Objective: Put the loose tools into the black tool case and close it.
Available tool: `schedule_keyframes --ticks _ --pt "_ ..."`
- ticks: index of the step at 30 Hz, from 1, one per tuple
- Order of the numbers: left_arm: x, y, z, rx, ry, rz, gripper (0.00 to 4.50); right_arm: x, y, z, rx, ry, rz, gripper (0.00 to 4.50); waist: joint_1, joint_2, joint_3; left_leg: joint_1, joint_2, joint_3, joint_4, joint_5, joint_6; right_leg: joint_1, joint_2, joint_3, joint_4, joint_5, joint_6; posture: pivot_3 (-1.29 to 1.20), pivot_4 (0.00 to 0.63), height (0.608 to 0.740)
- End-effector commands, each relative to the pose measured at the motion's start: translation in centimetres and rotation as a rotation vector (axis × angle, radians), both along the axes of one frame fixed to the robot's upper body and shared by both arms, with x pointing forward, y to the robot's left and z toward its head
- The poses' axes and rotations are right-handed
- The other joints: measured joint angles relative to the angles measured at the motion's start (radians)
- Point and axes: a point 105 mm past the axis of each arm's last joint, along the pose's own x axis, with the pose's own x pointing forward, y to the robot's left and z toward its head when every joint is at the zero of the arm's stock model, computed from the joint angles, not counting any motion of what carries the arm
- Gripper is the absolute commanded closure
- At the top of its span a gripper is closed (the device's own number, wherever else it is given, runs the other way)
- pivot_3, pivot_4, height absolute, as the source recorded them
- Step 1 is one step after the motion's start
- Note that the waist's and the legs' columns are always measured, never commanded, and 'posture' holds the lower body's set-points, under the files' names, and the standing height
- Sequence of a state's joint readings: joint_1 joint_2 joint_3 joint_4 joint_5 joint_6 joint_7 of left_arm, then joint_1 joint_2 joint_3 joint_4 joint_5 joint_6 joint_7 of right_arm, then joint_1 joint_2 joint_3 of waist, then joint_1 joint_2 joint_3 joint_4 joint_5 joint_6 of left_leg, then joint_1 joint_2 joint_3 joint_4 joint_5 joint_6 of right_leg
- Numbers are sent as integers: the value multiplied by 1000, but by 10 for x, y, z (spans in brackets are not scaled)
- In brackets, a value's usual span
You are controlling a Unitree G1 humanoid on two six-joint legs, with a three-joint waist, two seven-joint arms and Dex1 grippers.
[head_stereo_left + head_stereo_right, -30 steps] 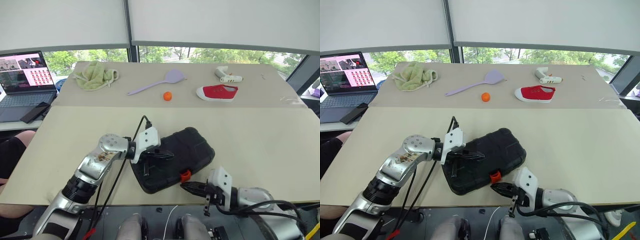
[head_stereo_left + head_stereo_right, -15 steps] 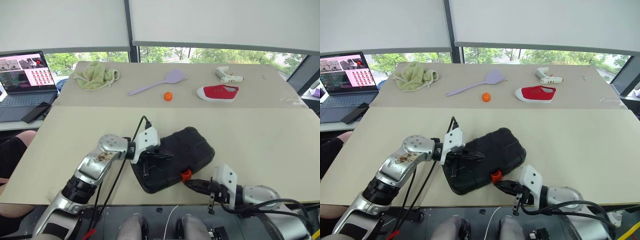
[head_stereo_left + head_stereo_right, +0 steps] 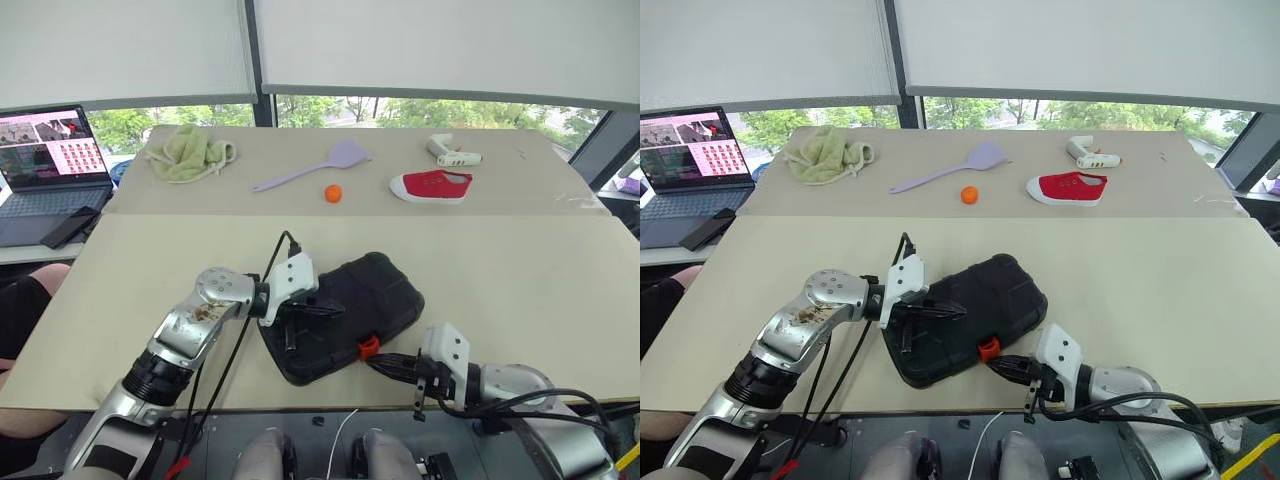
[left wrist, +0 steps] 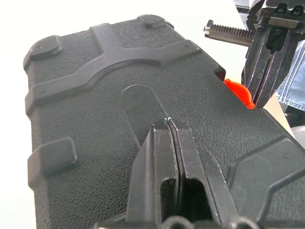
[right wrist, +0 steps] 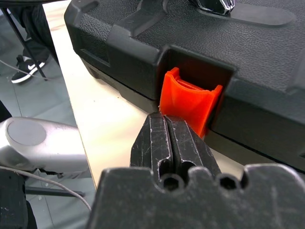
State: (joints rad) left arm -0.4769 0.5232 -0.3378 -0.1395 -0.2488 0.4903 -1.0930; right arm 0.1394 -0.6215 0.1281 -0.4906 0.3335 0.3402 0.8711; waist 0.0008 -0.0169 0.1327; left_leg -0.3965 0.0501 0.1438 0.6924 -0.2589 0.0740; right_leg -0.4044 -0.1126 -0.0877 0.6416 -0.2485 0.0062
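Right gripper [image 5: 167, 125], clenched empty, sits nose-to-latch [image 5: 189, 100] at case [image 3: 340, 315] front edge; left gripper [image 4: 167, 125], clenched, on lid.

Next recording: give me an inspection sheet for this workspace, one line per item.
Surface: beige table, two boards joined by a seam.
Job's things: black case lid down near the front edge; orange latch sticks out, not flush.
Clutter: green cloth, lilac spatula, orange ball, red shoe, white object at the far side.
Grippers: left gripper shut, on the lid; right gripper shut, tips at the latch.
Cables: black cable on the left arm.
Surroundings: laptop, windows, trees.
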Motion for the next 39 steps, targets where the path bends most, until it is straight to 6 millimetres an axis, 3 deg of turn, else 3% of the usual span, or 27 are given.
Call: schedule_keyframes --ticks 1,16,21,26,29,34,37,39 --pt "-17 6 -50 115 231 11 4445 13 9 18 50 -98 -24 4494 -2 0 0 0 0 0 0 -2 -3 0 0 1 0 0 0 0 150 740" --pt "-21 22 -64 161 276 56 4445 37 12 16 59 -151 -40 4494 -13 -3 -1 13 -1 -1 -12 -2 -12 0 3 19 -3 -1 -3 0 150 740" --pt "-20 24 -66 167 271 76 4445 36 15 7 39 -117 -8 4494 -12 -3 -1 13 -1 -1 -14 -1 -13 0 4 20 -3 -1 -4 0 150 740" --pt "-21 23 -67 160 265 80 4445 42 18 15 61 -168 -21 4494 -11 -3 -1 12 -1 -1 -14 -1 -13 0 3 20 -4 -1 -4 0 150 740" --pt "-18 21 -58 96 206 82 4445 40 14 19 59 -174 -20 4494 -13 -3 -1 12 -1 -1 -15 -1 -13 -1 3 20 -4 -1 -4 0 150 740" --pt "-6 36 -16 -140 38 155 4445 24 -13 15 -1 -131 -18 4494 -13 3 -1 9 -1 0 -16 -1 -13 -1 1 21 -4 2 -7 0 150 740" --pt "-8 57 10 -238 -61 188 3284 16 -39 14 -31 -92 -46 4500 -12 2 0 8 -1 -1 -19 -1 -13 -2 3 20 -7 2 -9 0 150 740" --pt "-8 76 26 -281 -132 235 2489 16 -59 17 -51 -93 -83 3921 -12 1 2 7 -1 -1 -23 0 -14 -2 4 19 -10 2 -9 0 150 740"
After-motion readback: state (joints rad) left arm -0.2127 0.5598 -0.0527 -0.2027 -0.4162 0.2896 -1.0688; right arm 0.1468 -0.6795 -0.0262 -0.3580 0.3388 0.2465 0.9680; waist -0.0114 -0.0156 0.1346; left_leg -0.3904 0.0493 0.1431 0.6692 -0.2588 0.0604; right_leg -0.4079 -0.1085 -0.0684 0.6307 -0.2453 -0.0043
